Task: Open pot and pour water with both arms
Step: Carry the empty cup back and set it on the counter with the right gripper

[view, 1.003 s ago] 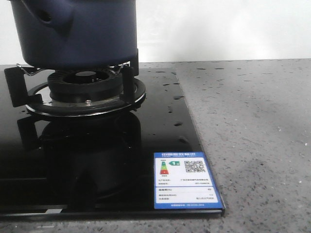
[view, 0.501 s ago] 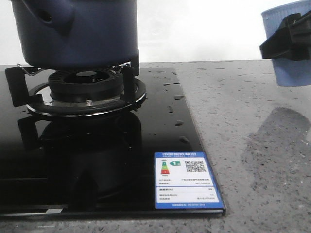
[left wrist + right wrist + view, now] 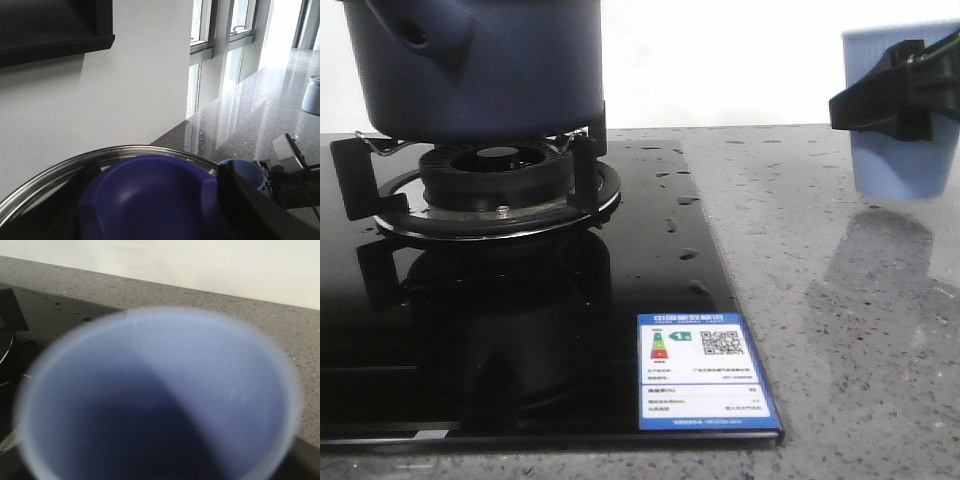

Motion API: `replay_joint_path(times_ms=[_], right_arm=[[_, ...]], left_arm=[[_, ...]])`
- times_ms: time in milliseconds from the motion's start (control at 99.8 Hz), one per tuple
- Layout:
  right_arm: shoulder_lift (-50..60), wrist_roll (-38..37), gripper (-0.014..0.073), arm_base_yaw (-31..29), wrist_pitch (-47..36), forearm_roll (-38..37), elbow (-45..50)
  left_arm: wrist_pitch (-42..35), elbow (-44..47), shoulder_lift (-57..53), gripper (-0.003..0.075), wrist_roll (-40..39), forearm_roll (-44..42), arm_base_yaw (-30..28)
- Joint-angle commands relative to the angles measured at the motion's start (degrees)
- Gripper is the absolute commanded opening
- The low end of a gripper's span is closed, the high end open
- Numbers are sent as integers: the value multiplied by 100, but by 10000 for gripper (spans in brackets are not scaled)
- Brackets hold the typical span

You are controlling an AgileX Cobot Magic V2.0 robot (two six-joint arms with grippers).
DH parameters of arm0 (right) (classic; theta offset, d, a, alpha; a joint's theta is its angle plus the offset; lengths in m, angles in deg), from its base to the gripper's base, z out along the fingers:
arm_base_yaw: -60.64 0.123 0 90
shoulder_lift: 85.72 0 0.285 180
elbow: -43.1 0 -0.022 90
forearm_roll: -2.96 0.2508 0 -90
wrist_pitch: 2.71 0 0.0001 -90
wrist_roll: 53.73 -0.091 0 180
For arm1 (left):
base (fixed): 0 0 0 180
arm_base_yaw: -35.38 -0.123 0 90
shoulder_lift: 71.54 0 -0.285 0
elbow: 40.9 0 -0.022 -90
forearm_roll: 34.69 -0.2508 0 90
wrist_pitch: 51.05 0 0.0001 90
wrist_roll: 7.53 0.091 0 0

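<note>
i see the pot (image 3: 480,65) on the burner (image 3: 495,185) at the table's far left corner. my right gripper (image 3: 895,95) clasps the light blue cup (image 3: 900,150) near the right edge; left gripper (image 3: 160,210) apparently clamps the lid knob (image 3: 150,195).

right pincer (image 3: 900,95): matte black, angular | left pincer (image 3: 240,197): black fingers, blurred

— What colours here?
— Dark navy pot (image 3: 480,65) on a glossy black hob (image 3: 520,330); pale blue cup (image 3: 900,110).
— And the counter (image 3: 850,330)?
— Grey, finely speckled; the label (image 3: 705,372) is blue-and-white.
</note>
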Motion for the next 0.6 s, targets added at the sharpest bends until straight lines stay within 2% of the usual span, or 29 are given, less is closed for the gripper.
replay_joint_path(times_ms=[0,201,591], right_arm=[[118,-6,587,-40,-453,125,-132],[283,-140,598,-40,-470,125,-132],[1594,-169,580,-29,-355,69,-132]], left_arm=[[11,-197,-126,263,-35,468,54],[11,-197,-101,263,-35,468,54],[-151,-197,97,263,15,502,54]])
